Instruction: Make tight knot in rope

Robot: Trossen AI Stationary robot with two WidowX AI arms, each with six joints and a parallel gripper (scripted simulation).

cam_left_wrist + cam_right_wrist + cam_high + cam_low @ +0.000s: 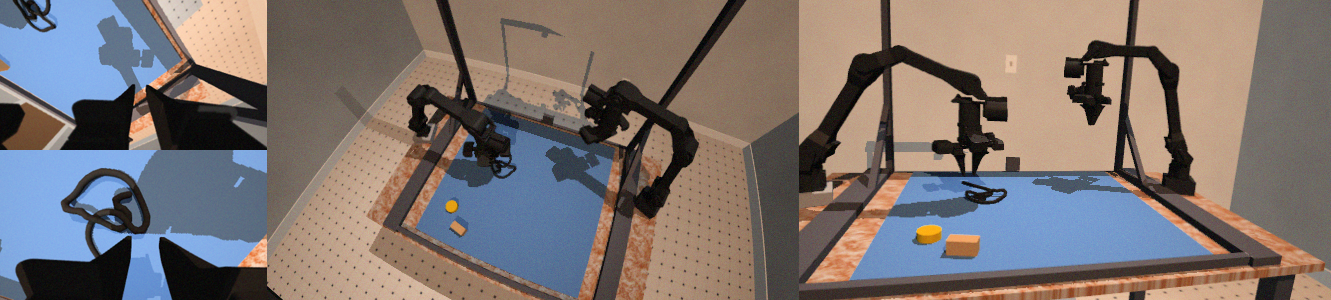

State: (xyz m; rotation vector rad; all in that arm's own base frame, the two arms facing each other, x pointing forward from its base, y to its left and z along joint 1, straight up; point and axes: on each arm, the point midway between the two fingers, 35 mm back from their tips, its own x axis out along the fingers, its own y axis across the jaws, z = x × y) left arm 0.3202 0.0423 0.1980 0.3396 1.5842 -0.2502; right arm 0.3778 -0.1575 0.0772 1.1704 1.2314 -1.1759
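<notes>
Beige walls [617,35] [1039,30] stand behind the work cell, with a pale outlet plate [1011,64] on the far one and a grey wall [327,40] [1291,125] at either side in the top view. Below spreads a cream floor [707,225] [215,43] dotted with small dark spots. The bench [637,265] [1299,260] has a rusty, marbled top, edged by a dark metal frame [614,250] [1099,269], and a blue mat [532,215] [1079,220] [67,67] [33,200] covers its middle, crossed by the arms' grey shadows.

On the mat's far left part lies the dark rope [503,176] [986,202] [41,30] [104,171], in loose overlapping loops with open gaps, one short end curled inside the big loop. Nearer, at the left, a yellow disc [451,206] [929,234] sits beside an orange block [458,228] [963,246].

The right claw [496,161] [967,174] [145,240], on the arm at the scene's left, points down just above the mat near the rope, its fingers a little apart with nothing between them. The left claw [594,136] [1092,123] [140,87], at the scene's right, hangs high above the bench, narrowly open and empty.
</notes>
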